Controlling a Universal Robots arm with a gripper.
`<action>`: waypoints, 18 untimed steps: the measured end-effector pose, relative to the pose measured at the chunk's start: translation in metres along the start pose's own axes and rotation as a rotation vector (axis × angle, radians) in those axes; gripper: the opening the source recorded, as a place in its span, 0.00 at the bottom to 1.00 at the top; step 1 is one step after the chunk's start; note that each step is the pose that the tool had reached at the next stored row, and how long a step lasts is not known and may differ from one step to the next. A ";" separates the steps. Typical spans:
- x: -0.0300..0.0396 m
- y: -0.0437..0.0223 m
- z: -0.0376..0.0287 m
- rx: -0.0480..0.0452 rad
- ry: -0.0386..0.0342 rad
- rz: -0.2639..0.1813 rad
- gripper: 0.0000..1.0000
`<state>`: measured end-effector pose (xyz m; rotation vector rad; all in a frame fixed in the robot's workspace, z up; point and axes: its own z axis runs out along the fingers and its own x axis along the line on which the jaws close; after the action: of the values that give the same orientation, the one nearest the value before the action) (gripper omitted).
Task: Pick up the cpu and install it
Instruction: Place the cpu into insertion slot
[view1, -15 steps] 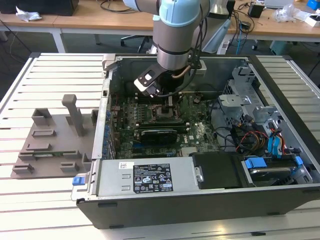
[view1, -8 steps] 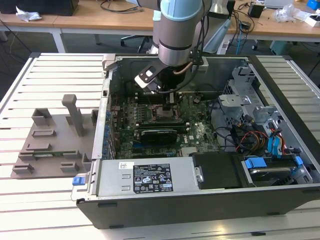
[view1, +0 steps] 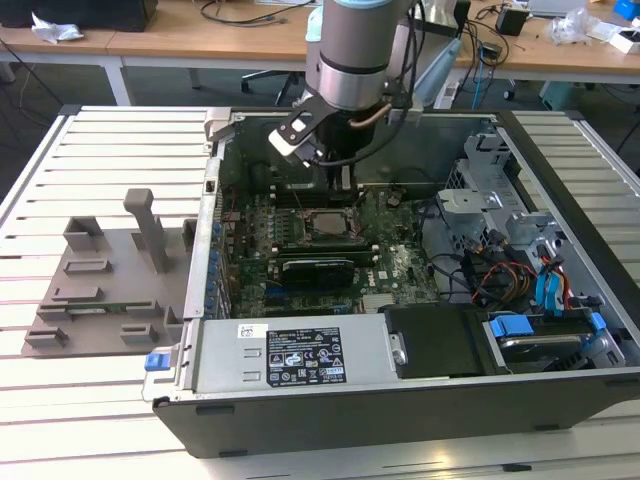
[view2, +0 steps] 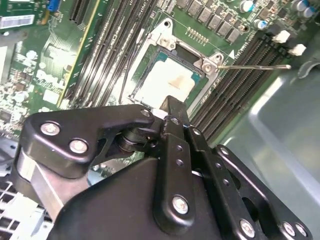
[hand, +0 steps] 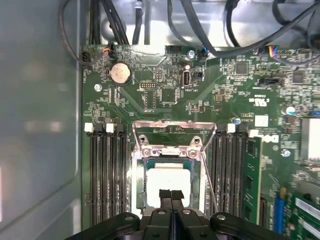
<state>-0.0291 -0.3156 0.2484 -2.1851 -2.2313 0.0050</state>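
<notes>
The cpu (hand: 167, 179) is a pale square chip lying flat in the motherboard socket (hand: 172, 150), whose metal load frame is swung open. In the second wrist view the cpu (view2: 167, 80) sits just beyond my fingertips. My gripper (hand: 171, 194) hovers right above the near edge of the chip. Its two black fingers (view2: 172, 112) are pressed together with nothing between them. In the exterior view my gripper (view1: 338, 178) reaches down into the open computer case (view1: 400, 400), over the socket (view1: 320, 222).
Memory slots (hand: 105, 170) flank the socket on both sides, and a thin metal lever (view2: 255, 66) sticks out beside it. A long black card (view1: 320, 268) lies nearer the power supply (view1: 275, 355). A grey tray with posts (view1: 110, 270) sits on the exterior view's left, outside the case.
</notes>
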 end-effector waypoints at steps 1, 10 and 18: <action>0.0000 -0.0001 -0.0031 0.0000 -0.0006 0.000 0.11; 0.0004 -0.0006 -0.0365 0.0002 -0.0086 0.000 0.11; 0.0008 -0.0010 -0.0683 0.0003 -0.0178 0.000 0.11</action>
<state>-0.0291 -0.3156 0.3168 -2.1940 -2.2400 0.0249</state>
